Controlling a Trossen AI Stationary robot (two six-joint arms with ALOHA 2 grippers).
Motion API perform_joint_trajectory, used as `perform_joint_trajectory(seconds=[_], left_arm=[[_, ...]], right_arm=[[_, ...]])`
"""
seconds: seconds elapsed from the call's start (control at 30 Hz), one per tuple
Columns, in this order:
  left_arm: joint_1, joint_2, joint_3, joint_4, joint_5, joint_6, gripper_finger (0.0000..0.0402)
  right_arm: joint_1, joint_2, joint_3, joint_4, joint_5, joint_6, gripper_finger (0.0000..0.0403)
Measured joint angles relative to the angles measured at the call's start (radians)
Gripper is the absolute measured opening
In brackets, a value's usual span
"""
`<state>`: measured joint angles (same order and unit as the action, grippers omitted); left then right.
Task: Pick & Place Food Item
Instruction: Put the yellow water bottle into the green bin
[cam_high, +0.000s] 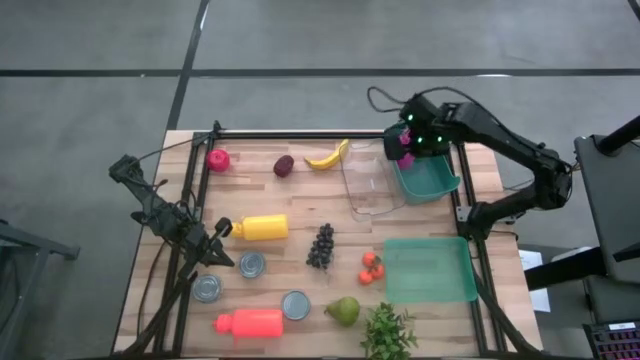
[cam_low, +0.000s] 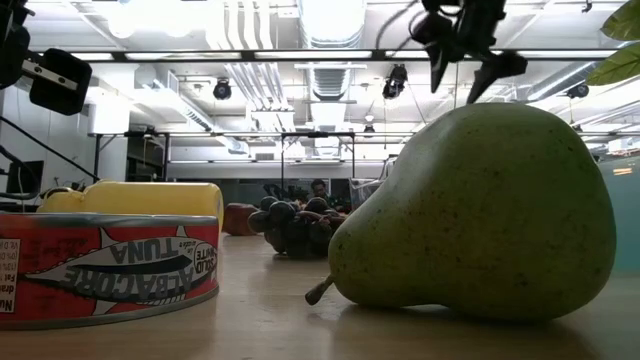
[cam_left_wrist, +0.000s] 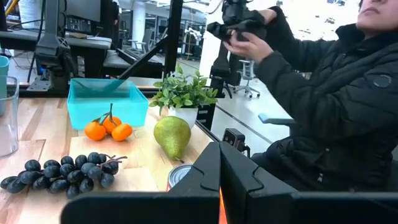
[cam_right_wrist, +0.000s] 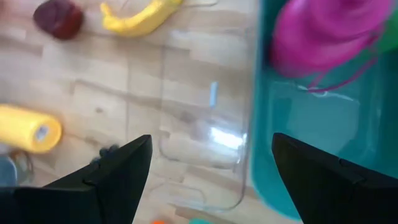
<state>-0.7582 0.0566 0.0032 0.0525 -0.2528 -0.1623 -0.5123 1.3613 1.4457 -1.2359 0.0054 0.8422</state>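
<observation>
My right gripper (cam_high: 405, 148) hangs open over the far left corner of the teal bin (cam_high: 428, 180) at the table's far right. In the right wrist view the open fingers (cam_right_wrist: 211, 140) frame the bin wall (cam_right_wrist: 267, 155). A blurred magenta food item (cam_right_wrist: 329, 31) shows beyond the fingers, inside the bin's outline (cam_high: 405, 158) and apart from them. Whether it rests on the bin's floor, I cannot tell. My left gripper (cam_high: 218, 245) waits shut (cam_left_wrist: 219, 162) near the table's left side, beside the yellow bottle (cam_high: 260, 228).
A clear container (cam_high: 370, 185) stands against the bin's left. Along the far edge lie a banana (cam_high: 328, 155), a dark plum (cam_high: 284, 165) and a red fruit (cam_high: 217, 159). Mid-table and nearer are grapes (cam_high: 321, 245), oranges (cam_high: 370, 267), a teal tray (cam_high: 430, 270), a pear (cam_high: 343, 310), tins and a plant. A person sits beyond the near edge.
</observation>
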Motion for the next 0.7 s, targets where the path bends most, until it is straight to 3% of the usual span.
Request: perform_joint_trajectory(seconds=[0.3, 0.5, 0.7], left_arm=[[0.0, 0.0, 0.0, 0.0, 0.0, 0.0, 0.0], [0.0, 0.0, 0.0, 0.0, 0.0, 0.0, 0.0], [0.0, 0.0, 0.0, 0.0, 0.0, 0.0, 0.0]], right_arm=[[0.345, 0.01, -0.001, 0.123, 0.093, 0.06, 0.0329], [0.56, 0.028, -0.001, 0.247, 0.296, -0.08, 0.0329], [0.692, 0.087, -0.001, 0.358, 0.312, -0.215, 0.0329]])
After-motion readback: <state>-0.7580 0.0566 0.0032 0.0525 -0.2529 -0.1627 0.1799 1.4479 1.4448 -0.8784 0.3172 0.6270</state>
